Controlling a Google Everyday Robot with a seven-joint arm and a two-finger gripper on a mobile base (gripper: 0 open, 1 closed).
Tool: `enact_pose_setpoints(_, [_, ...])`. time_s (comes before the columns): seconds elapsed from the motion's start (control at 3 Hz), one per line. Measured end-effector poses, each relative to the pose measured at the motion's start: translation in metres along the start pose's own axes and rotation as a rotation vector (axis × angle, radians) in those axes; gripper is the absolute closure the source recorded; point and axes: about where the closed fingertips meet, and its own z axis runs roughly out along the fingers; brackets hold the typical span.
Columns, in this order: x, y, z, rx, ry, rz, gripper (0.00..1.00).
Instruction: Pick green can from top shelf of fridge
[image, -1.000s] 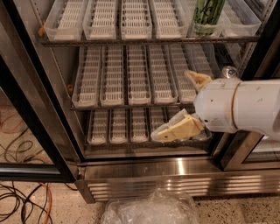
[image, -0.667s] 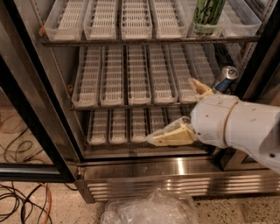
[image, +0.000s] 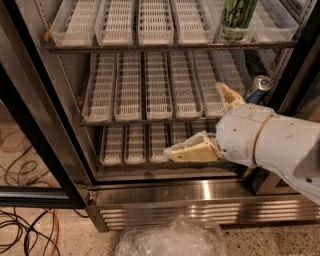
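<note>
The green can (image: 238, 18) stands upright in a clear slotted tray on the top shelf (image: 165, 47) of the fridge (image: 200, 192), at the upper right; its top is cut off by the picture's edge. My gripper (image: 193, 120) is open and empty, well below the can, in front of the middle and lower racks. One tan finger (image: 192, 150) points left over the lowest rack, the other (image: 227, 95) points up by the middle rack. The white arm (image: 270, 142) comes in from the right.
A blue-and-silver can (image: 258, 88) stands on the middle rack at the right, just behind my arm. The open door's black frame (image: 35, 130) runs down the left. A clear plastic bag (image: 170, 241) lies on the floor below the louvred base. Cables (image: 25, 225) lie at bottom left.
My gripper has turned a little in place, uncovering the blue-and-silver can. The gripper stays open. The green can has not moved.
</note>
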Motion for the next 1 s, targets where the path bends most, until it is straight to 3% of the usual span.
enact_pose_setpoints(0.33, [-0.004,-0.004,0.003,0.041,-0.022,0.034,0.0])
enact_pose_setpoints(0.67, [-0.001,-0.011,0.012,0.133,-0.058,0.118,0.0])
enact_pose_setpoints(1.0, [0.022,-0.039,0.004,0.291,-0.072,0.233,0.0])
